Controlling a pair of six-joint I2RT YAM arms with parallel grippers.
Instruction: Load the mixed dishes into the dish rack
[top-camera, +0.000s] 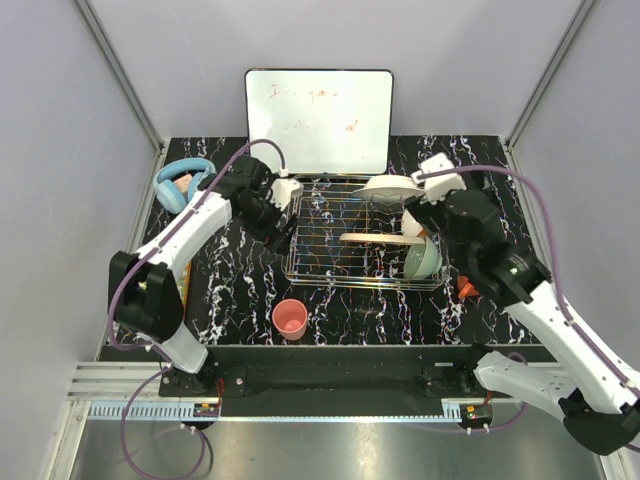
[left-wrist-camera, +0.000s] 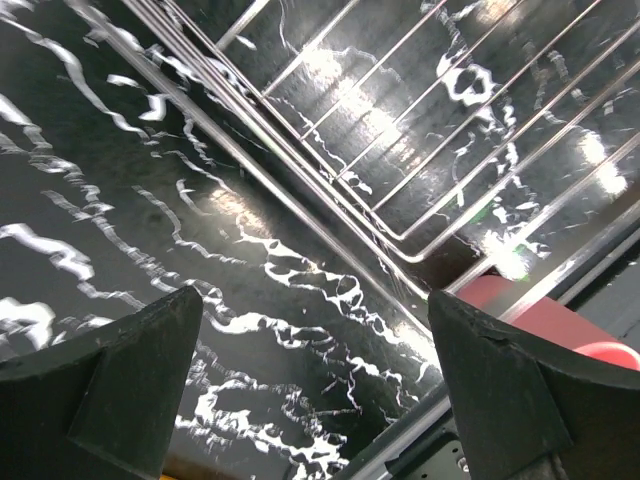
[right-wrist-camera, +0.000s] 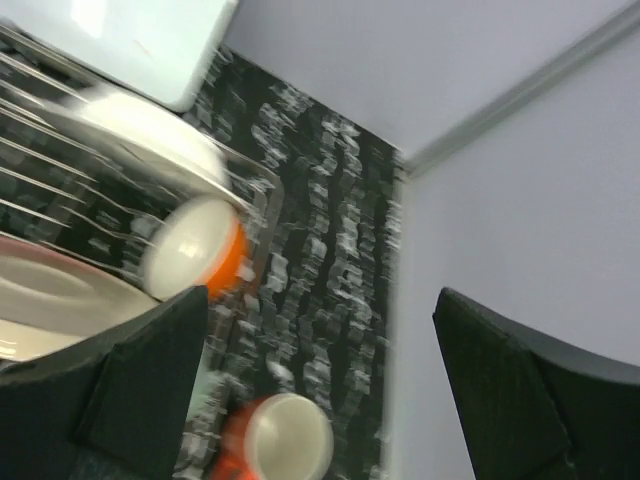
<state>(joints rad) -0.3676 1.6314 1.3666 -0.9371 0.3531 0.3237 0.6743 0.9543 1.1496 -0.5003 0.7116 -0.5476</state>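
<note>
Mid-loading the dish rack (top-camera: 300, 262), we are hovering left gripper (left-wrist-camera: 312, 298) and right gripper (right-wrist-camera: 322, 295) wide open, empty; probably targeting the small pink cup (top-camera: 290, 318) next.

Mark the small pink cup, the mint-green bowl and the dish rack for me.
small pink cup (top-camera: 290, 318), top external view, on its open inside.
mint-green bowl (top-camera: 426, 260), top external view, on its green surface.
dish rack (top-camera: 318, 245), top external view, on bare grid bars in its left half.

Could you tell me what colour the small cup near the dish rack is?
The small cup is pink, seen best in the top external view.
</note>
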